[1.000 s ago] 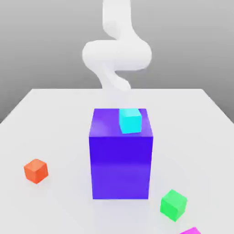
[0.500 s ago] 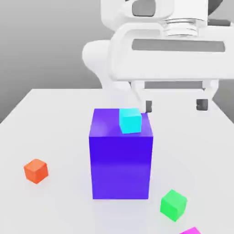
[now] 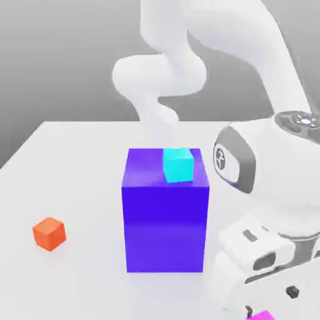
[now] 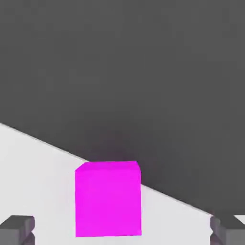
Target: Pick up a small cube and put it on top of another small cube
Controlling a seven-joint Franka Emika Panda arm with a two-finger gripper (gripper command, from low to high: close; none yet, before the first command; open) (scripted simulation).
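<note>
Fingers [image 4: 19, 228] now open above magenta cube [image 4: 108, 198], green cube newly hidden.

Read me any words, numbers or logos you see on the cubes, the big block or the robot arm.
No readable text.
The magenta cube, cyan cube, orange cube and blue-purple block are plain.
The arm's joint cap carries a small round mark, too blurred to read.
</note>
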